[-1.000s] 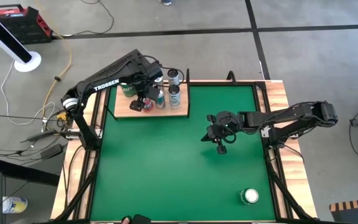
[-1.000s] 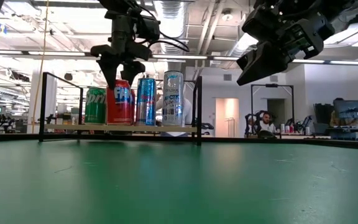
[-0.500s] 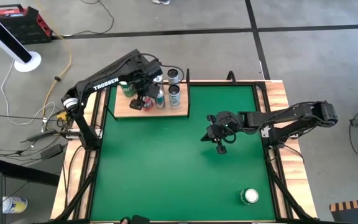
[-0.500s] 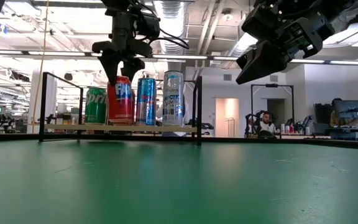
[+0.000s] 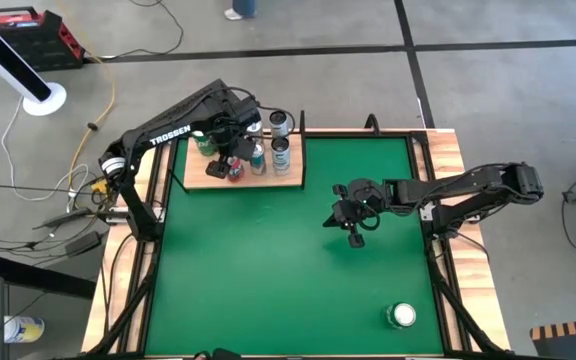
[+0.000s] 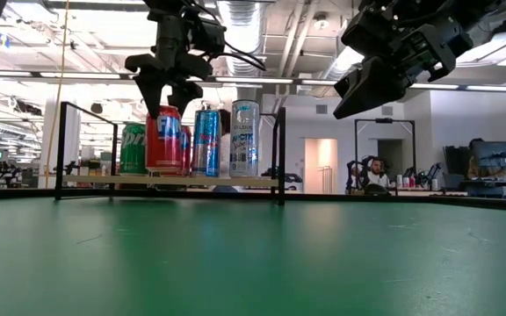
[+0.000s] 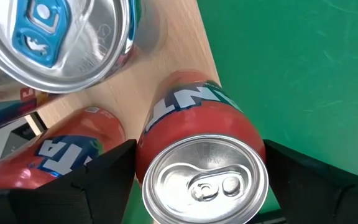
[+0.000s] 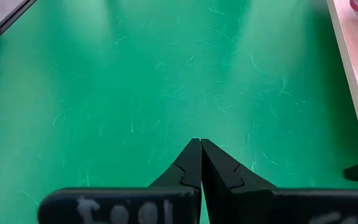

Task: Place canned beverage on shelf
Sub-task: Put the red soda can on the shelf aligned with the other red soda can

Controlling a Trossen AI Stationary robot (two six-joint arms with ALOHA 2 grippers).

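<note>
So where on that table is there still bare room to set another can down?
Most of the green table is bare: the wide stretch from the shelf toward the near edge, apart from one can at the near right corner. The shelf's far side is crowded with cans, the left pincer around a red can. The right pincer hovers mid-table.

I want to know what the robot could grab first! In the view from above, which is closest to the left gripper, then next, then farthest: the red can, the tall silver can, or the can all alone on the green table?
1. Red can: between the left gripper's fingers, on the shelf.
2. Tall silver can: at the shelf's right end.
3. Lone can: far off, near the table's right front corner.
</note>
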